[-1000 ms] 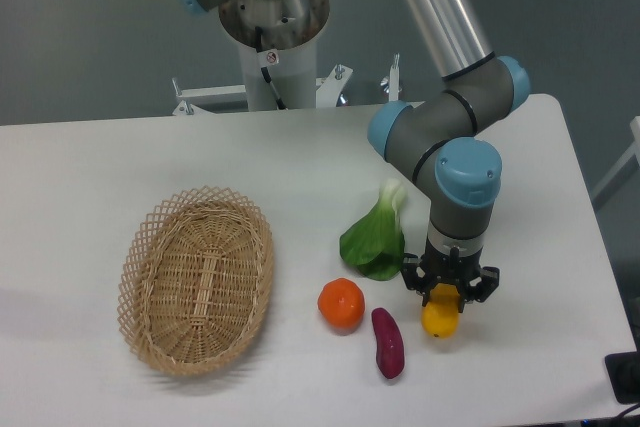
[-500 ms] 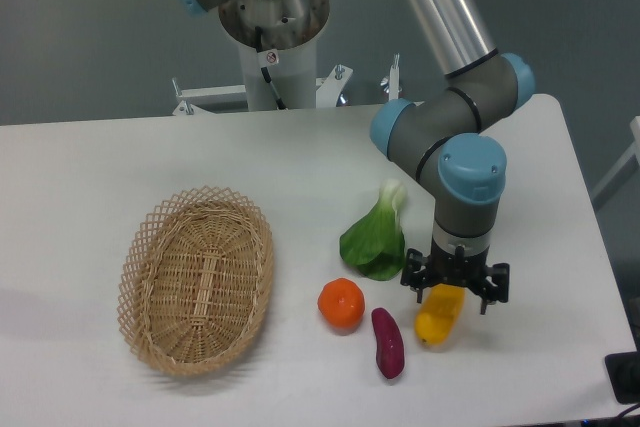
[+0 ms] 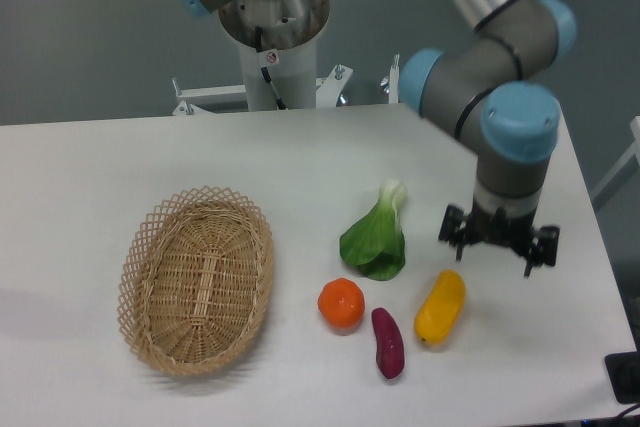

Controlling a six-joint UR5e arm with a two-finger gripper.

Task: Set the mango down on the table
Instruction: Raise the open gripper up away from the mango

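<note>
The mango (image 3: 440,307), a yellow-orange elongated fruit, lies on the white table (image 3: 100,177) at the front right, next to the purple sweet potato (image 3: 388,342). My gripper (image 3: 499,244) hangs above and to the right of the mango, apart from it. Its fingers are spread open and hold nothing.
An oval wicker basket (image 3: 196,279) stands at the front left. A round orange fruit (image 3: 341,303) and a green leafy vegetable (image 3: 377,235) lie left of the mango. The table's right edge is close to the gripper.
The gripper opened and let go of the mango, which now lies flat on the table. The gripper then rose and moved up and to the right, away from it.
</note>
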